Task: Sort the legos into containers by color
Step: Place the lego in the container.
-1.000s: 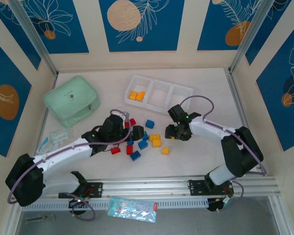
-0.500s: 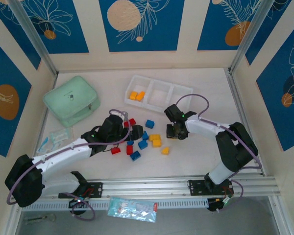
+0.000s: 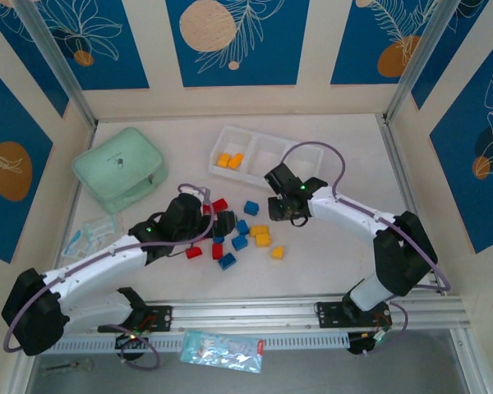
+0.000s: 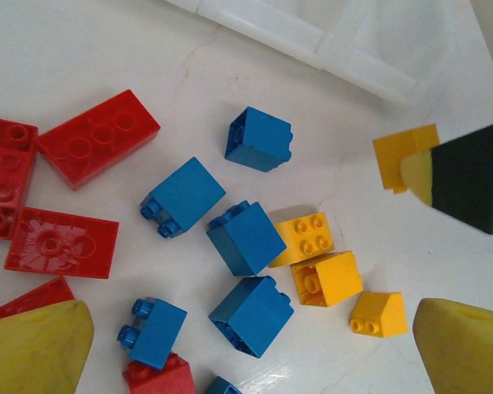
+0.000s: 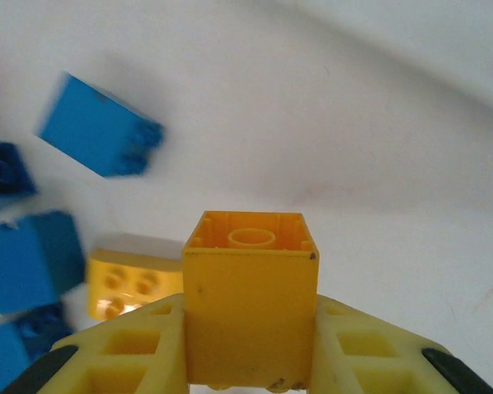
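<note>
A: Top view first. What has changed?
B: The right gripper [image 3: 289, 212] has left the loose bricks [image 3: 240, 236] and swung up-left toward the tray [image 3: 306, 151], its jaws drawn in. That reads as a pick just made. The drop likely goes beside the two orange bricks [image 3: 229, 161] in the tray's left compartment.
A: And the left gripper [image 3: 222, 223]?
B: Wide and empty, over the pile's left edge by the reds.
A: Left wrist view?
B: Its yellow fingertips [image 4: 34, 345] sit spread at the bottom corners, with only loose bricks on the table [image 4: 107, 49] between them. At right, a yellow brick [image 4: 404, 156] is pinched, short of the tray.
A: Right wrist view, orientation?
B: The right gripper is clamped on the yellow brick [image 5: 251, 287] by two side faces. The hollow underside points out past the fingertips. The brick is near-cubic; its slightly longer axis runs along the fingers.
</note>
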Available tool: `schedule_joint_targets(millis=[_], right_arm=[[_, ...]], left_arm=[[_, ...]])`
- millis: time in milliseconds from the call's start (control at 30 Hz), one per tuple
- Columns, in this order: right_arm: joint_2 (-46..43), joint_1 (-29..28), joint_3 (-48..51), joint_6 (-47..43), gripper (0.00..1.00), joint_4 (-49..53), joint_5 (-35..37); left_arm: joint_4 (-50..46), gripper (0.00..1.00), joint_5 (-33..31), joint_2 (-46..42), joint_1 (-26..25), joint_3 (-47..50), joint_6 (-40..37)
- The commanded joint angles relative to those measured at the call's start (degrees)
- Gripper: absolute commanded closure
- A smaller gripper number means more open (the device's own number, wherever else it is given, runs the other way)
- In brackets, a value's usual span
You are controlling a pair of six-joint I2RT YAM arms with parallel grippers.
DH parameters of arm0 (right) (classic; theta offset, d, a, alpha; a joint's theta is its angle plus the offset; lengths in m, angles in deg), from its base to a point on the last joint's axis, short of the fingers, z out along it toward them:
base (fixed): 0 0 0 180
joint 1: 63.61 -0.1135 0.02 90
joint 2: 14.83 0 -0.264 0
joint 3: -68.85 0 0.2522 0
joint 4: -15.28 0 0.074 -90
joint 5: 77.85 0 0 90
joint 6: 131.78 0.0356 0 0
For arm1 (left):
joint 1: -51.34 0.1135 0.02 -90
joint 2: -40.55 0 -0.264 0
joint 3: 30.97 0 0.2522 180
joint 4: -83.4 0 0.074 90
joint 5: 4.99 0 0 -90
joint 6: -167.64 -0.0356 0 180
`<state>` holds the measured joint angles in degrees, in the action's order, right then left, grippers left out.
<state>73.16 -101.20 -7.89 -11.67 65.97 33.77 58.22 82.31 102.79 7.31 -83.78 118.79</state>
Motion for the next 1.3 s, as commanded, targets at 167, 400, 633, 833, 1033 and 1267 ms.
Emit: schedule_joint_targets(millis=[167,400,633,833,1033,1267], right_arm=[[8.6,-1.1,-14.2,-4.1,0.69,-3.8,-1.6],[20.0,2.2,-28.9,-5.8,0.69,-5.5,-6.0],[30.5,5.1,-42.9,-7.9,0.69,-4.8,-7.2],[39.0,6.7,-54.0,-9.2,0.68,-2.2,-7.5],[45.1,7.3,-63.1,-11.2,0.54,-0.1,-8.8],[40.0,6.9,-60.9,-12.3,0.45,1.1,-9.0]], left_arm=[[-4.6,0.01,-1.0,-2.8,3.8,-3.8,-4.6],[-5.5,0.01,2.1,-2.5,9.9,-5.6,-6.6],[-4.1,0.01,5.5,-1.5,15.8,-5.9,-7.0],[-4.2,0.01,6.2,-0.4,17.6,-6.4,-7.1],[-3.1,0.01,6.5,0.3,17.8,-6.3,-7.0],[-4.8,0.01,7.3,1.0,17.7,-7.8,-5.9]])
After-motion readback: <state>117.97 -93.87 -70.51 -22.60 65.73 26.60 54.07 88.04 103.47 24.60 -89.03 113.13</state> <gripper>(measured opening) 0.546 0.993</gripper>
